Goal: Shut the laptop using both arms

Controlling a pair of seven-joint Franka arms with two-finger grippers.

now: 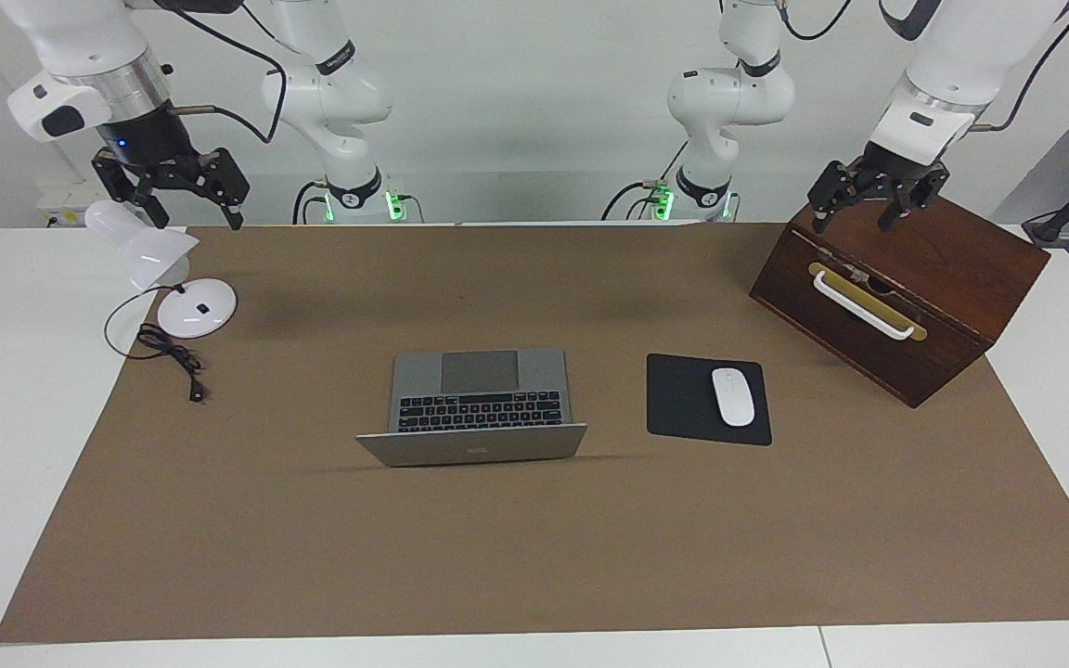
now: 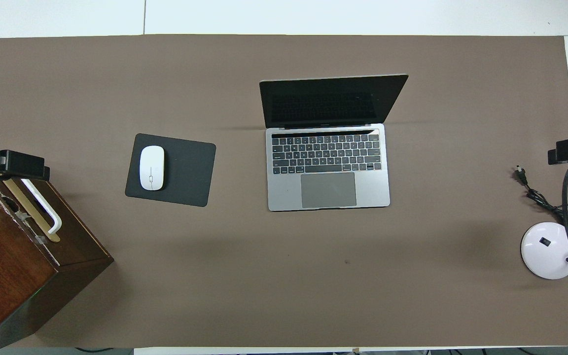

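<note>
Both claws, left (image 1: 871,206) and right (image 1: 184,190), hang open and empty; laptop (image 1: 479,401) lid logo unreadable.

The scene is lit evenly and brightly from above; only soft shadows are cast; focus is sharp.

Wooden box (image 2: 13,256) and lamp (image 2: 550,249) cut by the overhead view's edges, laptop (image 1: 472,443) screen hidden in facing view.

Mouse (image 1: 733,396) on pad (image 1: 683,399) (black); lamp (image 1: 173,278); wooden box (image 1: 906,288)
</note>
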